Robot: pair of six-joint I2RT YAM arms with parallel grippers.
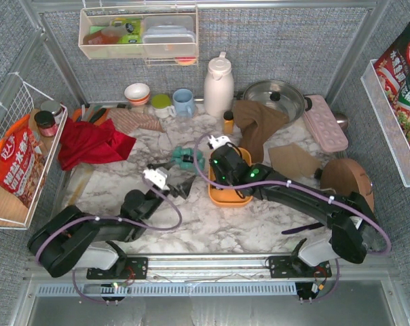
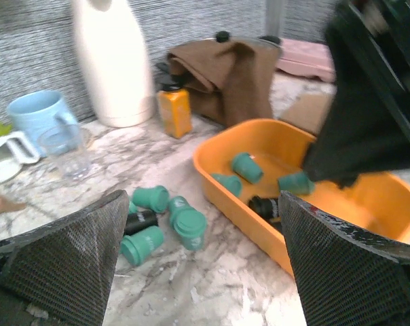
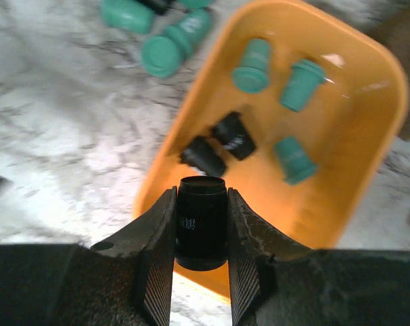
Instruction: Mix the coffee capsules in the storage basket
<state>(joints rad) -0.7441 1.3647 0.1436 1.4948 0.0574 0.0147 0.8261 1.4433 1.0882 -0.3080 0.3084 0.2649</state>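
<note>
The orange storage basket (image 1: 227, 199) sits mid-table. In the right wrist view it (image 3: 368, 115) holds three teal capsules (image 3: 251, 66) and two black ones (image 3: 233, 136). My right gripper (image 3: 201, 197) is shut on a black capsule (image 3: 201, 221), held above the basket's near-left rim; in the top view it (image 1: 225, 173) hangs over the basket. Several loose capsules (image 2: 188, 227), teal with one black (image 2: 140, 221), lie on the marble left of the basket (image 2: 212, 176). My left gripper (image 2: 203, 210) is open and empty, well above the table just short of them (image 1: 188, 156).
A white thermos (image 1: 218, 85), small amber bottle (image 1: 228, 122) and brown cloth (image 1: 259, 122) stand behind the basket. Blue mug (image 1: 184, 102), red cloth (image 1: 89, 142), pink tray (image 1: 325, 122), pot (image 1: 273, 98) ring the back. A wire basket (image 1: 15, 156) hangs left.
</note>
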